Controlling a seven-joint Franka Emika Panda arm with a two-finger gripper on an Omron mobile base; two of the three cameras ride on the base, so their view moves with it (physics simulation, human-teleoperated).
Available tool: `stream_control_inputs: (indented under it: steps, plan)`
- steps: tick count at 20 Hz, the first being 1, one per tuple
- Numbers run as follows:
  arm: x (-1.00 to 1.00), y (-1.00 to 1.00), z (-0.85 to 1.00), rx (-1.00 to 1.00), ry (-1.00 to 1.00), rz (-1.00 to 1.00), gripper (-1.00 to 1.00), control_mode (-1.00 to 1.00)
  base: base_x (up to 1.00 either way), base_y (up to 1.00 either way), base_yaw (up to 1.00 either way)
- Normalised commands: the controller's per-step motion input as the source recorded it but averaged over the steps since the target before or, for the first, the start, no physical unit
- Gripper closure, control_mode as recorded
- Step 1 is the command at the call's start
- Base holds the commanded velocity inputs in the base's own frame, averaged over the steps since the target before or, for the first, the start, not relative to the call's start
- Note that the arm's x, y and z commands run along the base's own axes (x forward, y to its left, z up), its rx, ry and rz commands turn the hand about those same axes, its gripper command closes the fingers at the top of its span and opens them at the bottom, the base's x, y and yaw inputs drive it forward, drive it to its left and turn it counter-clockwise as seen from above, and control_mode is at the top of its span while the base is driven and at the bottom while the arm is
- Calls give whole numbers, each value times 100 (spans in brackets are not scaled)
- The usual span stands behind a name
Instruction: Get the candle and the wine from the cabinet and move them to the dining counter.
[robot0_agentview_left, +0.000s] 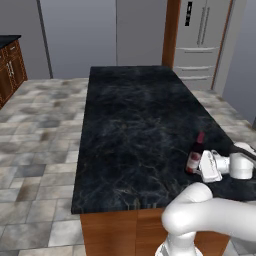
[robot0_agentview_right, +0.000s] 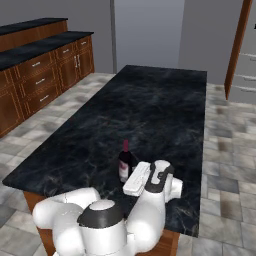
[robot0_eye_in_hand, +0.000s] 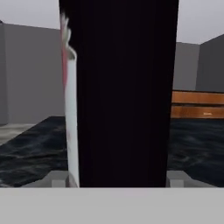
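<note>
The wine (robot0_agentview_left: 195, 155), a dark bottle with a red capsule and a red-and-white label, stands upright on the dining counter (robot0_agentview_left: 135, 110) near the middle of its near end. My gripper (robot0_agentview_left: 198, 168) reaches in from the right and is shut on the bottle's lower body. From the other side, the wine (robot0_agentview_right: 125, 161) rises just left of the gripper (robot0_agentview_right: 128, 175) on the black marble counter (robot0_agentview_right: 160, 105). In the hand view the bottle (robot0_eye_in_hand: 122, 87) spans the whole gap, with both fingertips (robot0_eye_in_hand: 59, 178) against its sides. The candle is out of view.
A grey fridge (robot0_agentview_left: 200, 40) stands beyond the counter's far end. Brown base cabinets with a black top (robot0_agentview_right: 40, 65) line the left wall. Tiled floor (robot0_agentview_left: 40, 130) surrounds the island. A long stretch of counter lies behind the bottle.
</note>
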Motion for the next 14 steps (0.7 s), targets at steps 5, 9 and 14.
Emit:
stream_control_inputs:
  steps: [5, 9, 14]
  plan:
    - [17, -2, -18, -4, 0, 0, 100, -100, 0, 0, 0]
    - [21, 0, -21, -9, 0, 0, 100, -100, 0, 0, 0]
    - [5, 0, -28, -12, 0, 0, 100, -100, 0, 0, 0]
